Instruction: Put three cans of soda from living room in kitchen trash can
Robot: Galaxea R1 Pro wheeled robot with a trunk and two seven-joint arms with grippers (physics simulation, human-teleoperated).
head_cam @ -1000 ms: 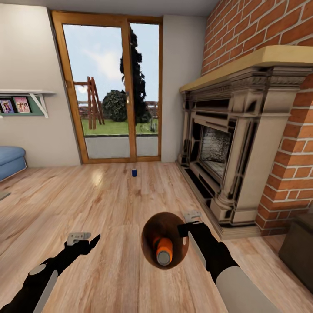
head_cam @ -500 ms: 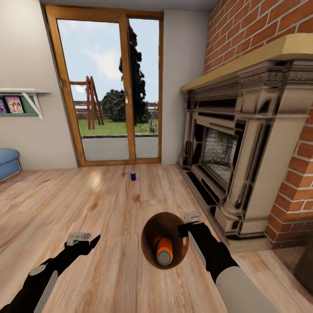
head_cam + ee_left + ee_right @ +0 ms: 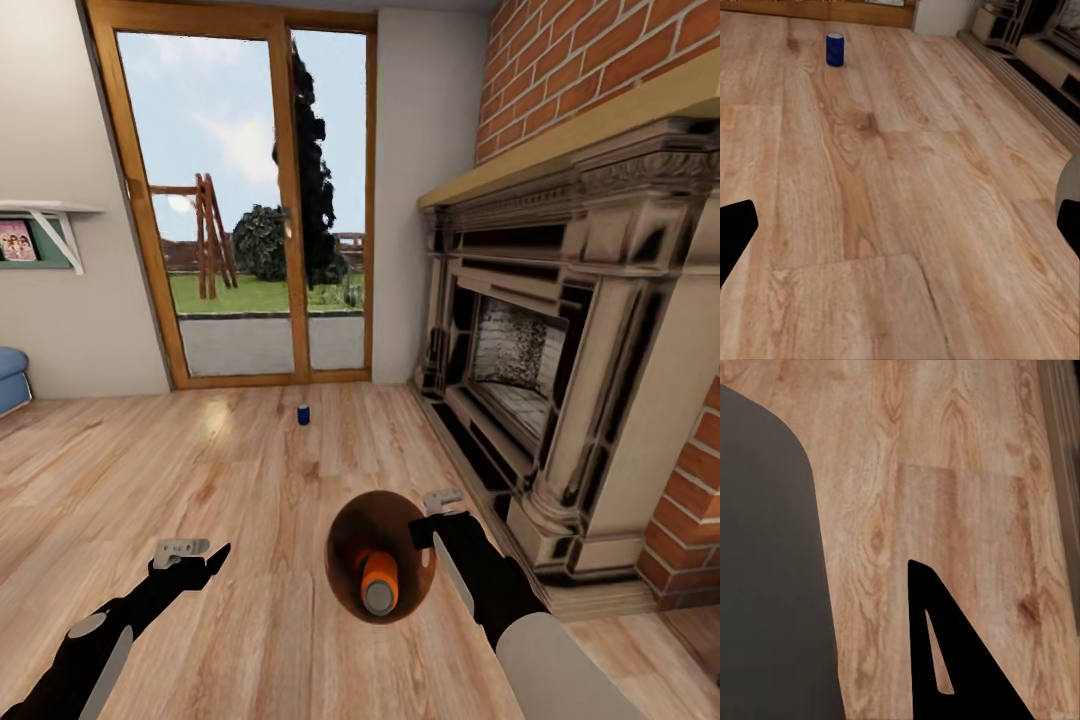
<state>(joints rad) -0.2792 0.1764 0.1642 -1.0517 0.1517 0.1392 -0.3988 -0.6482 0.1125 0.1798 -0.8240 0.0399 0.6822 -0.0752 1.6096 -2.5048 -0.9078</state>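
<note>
- Coppery-brown and glossy inside, the bin (image 3: 380,570) hangs between the two arms in the head view, its round mouth turned toward the camera.
- An orange can (image 3: 378,580) with a silvery top lies inside the bin, tilted, its top end facing outward.
- The right gripper (image 3: 432,528) touches the bin's rim on the fireplace side; the head view hides the fingertips behind the rim, so how tightly it grips cannot be told there.
- The right wrist view gives what the head view does not: a broad grey wall of the bin (image 3: 765,585) just beside one dark finger (image 3: 960,660), with wood floor (image 3: 960,472) beyond. The second finger is hidden, so the grip stays unclear.
- The left gripper (image 3: 205,560) hangs released and holds nothing; in the left wrist view its dark fingertips (image 3: 735,232) stand well apart at either edge.
- A dark blue can (image 3: 303,414) stands upright on the wood floor, well ahead of the bin, near the glass doors (image 3: 250,200). The left wrist view shows the same can (image 3: 835,49) more plainly, alone on the planks.
- The ornate dark fireplace (image 3: 560,380) and brick wall (image 3: 600,60) stand to the right; a wall shelf (image 3: 40,235) and the sofa's blue edge (image 3: 10,378) sit at the left.
</note>
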